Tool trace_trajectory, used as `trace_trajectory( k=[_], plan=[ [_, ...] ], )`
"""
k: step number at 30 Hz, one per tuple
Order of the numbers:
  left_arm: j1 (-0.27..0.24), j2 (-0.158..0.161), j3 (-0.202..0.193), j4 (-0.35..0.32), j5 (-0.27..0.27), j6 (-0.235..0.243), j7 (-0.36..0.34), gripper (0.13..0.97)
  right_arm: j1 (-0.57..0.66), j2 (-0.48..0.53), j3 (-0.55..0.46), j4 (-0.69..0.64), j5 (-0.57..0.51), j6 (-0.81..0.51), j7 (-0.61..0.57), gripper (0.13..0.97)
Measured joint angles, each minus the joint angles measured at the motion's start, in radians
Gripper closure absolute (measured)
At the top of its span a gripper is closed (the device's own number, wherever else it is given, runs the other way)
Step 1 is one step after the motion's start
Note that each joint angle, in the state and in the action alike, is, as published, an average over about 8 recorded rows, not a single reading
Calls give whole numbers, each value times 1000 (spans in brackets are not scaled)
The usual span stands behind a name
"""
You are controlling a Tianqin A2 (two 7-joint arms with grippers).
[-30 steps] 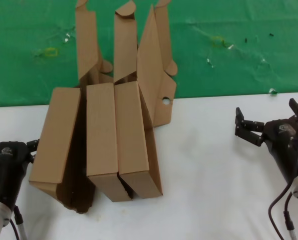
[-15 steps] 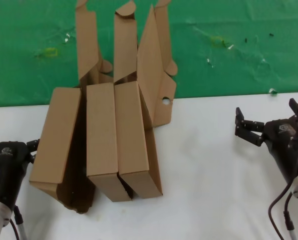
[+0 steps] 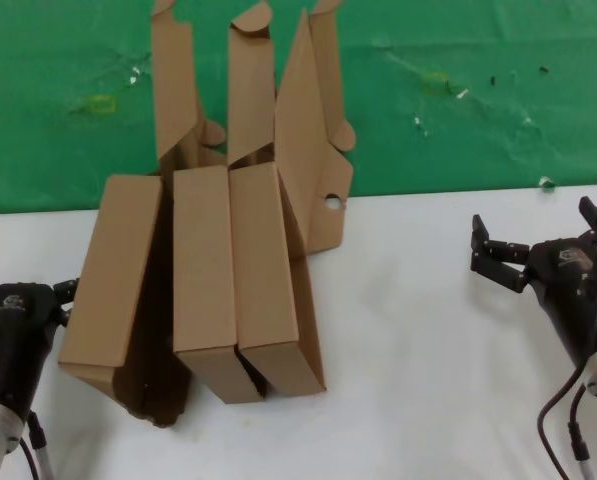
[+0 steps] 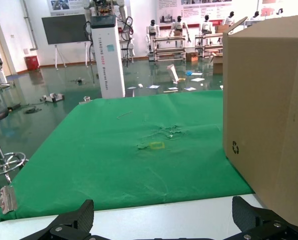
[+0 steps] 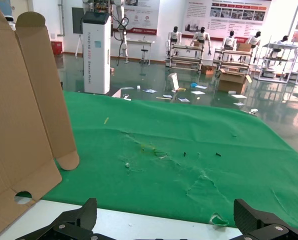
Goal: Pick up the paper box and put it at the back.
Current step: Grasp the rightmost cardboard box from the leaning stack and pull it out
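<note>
1. Three brown boxes lie side by side on the white worktop [image 3: 428, 330], lids raised against the green cloth at the back [image 3: 478, 100]; which one is the paper box is a judgement. I take the middle one, the paper box [image 3: 203, 265], since the right-hand box [image 3: 268, 270] has a flap with a small round hole and the left-hand box [image 3: 113, 270] is wider, with a dark shadowed underside
2. The paper box's long axis runs from the near edge of the worktop toward the back, its neighbours touching or just beside it on both flanks
3. The left pincer [image 3: 23, 285] sits low at the left, just beside the left-hand box, fingers spread wide and holding nothing; the left wrist view shows both fingertips apart with a cardboard wall close by
4. The right pincer [image 3: 538, 240] hangs well apart to the right, also spread wide and empty
5. The left arm is clearly nearer, yet the left-hand box stands between its pincer and the paper box, so a reach from above or from the near end looks likelier than a side approach
</note>
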Motion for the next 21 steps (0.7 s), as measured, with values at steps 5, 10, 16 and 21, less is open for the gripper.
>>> trace_trajectory(
  k=[5, 10, 16, 21],
  plan=[
    [0, 0, 0, 0, 0, 0, 0, 132, 0, 0, 0, 0, 0, 0, 0, 129],
    [0, 0, 0, 0, 0, 0, 0, 132, 0, 0, 0, 0, 0, 0, 0, 129],
    [0, 0, 0, 0, 0, 0, 0, 132, 0, 0, 0, 0, 0, 0, 0, 129],
    [0, 0, 0, 0, 0, 0, 0, 132, 0, 4, -2, 2, -2, 1, -2, 129]
  ],
)
